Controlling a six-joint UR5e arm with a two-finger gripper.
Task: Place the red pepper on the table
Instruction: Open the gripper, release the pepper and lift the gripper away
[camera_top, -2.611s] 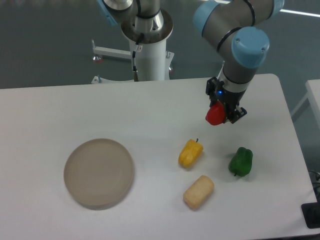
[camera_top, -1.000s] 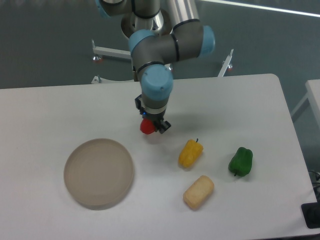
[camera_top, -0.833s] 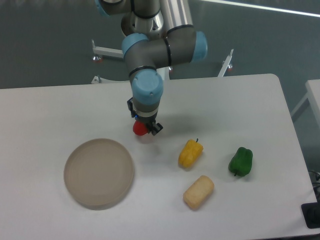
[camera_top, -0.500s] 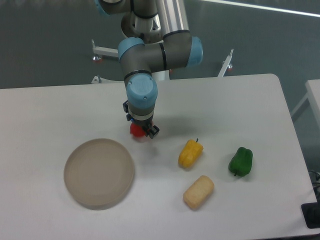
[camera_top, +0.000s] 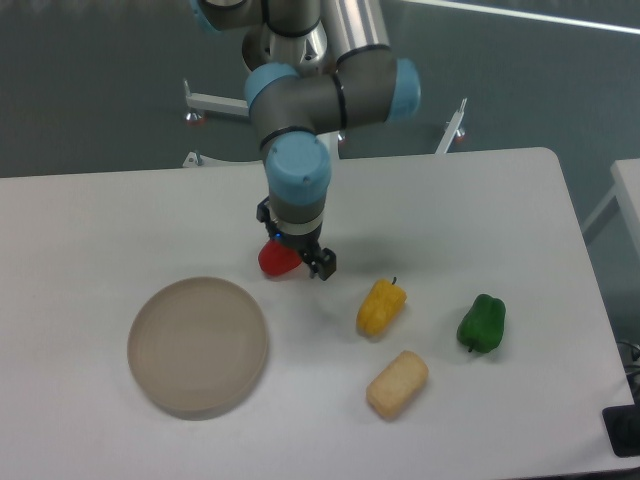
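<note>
The gripper (camera_top: 301, 257) has shifted right since 0.5 s ago, jaws apparently spread, leaving the red pepper (camera_top: 276, 259) resting on the table (camera_top: 120, 220); placement looks done.

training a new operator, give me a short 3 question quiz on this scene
1. True or false: the red pepper lies on the plate.
2. Which item lies nearest the yellow pepper? A) green pepper B) beige block C) plate
3. Fill in: the gripper is just to the ____ of the red pepper in the picture.

Key
1. False. It is over the table, above and right of the plate.
2. B
3. right
</note>
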